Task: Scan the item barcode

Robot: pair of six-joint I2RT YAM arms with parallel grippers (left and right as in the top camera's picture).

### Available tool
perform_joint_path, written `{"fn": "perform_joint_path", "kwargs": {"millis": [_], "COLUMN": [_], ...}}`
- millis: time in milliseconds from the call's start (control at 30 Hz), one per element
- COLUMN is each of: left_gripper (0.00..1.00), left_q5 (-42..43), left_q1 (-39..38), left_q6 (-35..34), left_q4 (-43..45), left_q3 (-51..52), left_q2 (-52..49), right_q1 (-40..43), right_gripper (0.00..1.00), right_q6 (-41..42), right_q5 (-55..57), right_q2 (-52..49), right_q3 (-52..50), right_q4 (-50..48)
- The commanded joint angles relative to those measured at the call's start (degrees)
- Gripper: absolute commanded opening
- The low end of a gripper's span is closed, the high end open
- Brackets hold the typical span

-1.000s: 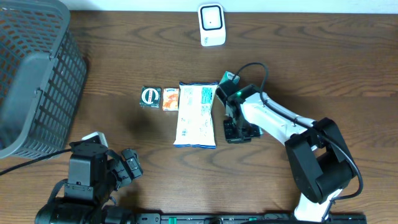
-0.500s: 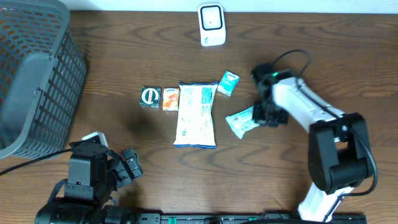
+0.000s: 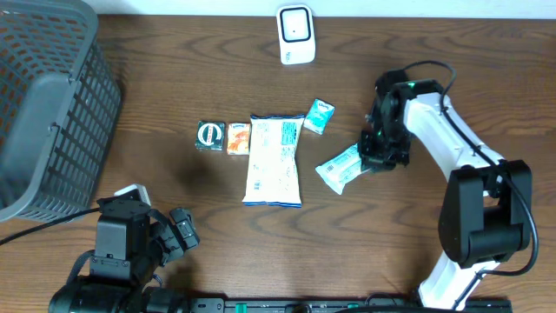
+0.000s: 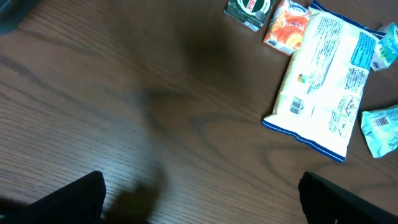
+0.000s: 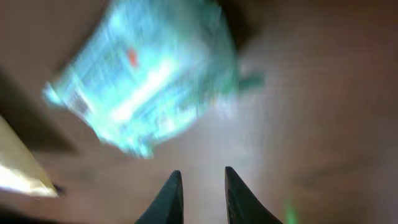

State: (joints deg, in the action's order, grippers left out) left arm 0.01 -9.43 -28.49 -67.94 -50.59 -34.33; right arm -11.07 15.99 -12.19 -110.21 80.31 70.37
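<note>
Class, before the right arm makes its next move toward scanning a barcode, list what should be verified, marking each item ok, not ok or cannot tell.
1. The small teal and white packet lies free on the wooden table: ok.
2. The right gripper is empty: ok, fingers slightly parted, nothing between.
3. The packet's barcode faces up: cannot tell, wrist view blurred.
4. The white barcode scanner at the far edge is unobstructed: ok.
5. The left gripper is open, away from the items: ok.
</note>
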Motion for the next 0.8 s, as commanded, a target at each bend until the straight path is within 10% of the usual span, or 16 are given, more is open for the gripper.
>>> {"fn": "perform_joint_path", "kwargs": {"millis": [0, 767], "left_gripper": [0.98, 0.98], "left_q5": [-0.5, -0.5], "left_q1": [0.1, 0.1], "left_q6": [0.1, 0.1], "left_q4": [-0.1, -0.2], "left_q3": [0.1, 0.1], "left_q2": [0.2, 0.2], "right_q1": [-2.4, -6.4], "right_gripper": [0.17, 0.22], "right_q6": [-2.3, 2.4], "right_q5": [3.7, 7.7], "right_q2": [0.0, 0.0], "right_q3": [0.4, -9.5], "right_q4": [3.6, -10.8]}}
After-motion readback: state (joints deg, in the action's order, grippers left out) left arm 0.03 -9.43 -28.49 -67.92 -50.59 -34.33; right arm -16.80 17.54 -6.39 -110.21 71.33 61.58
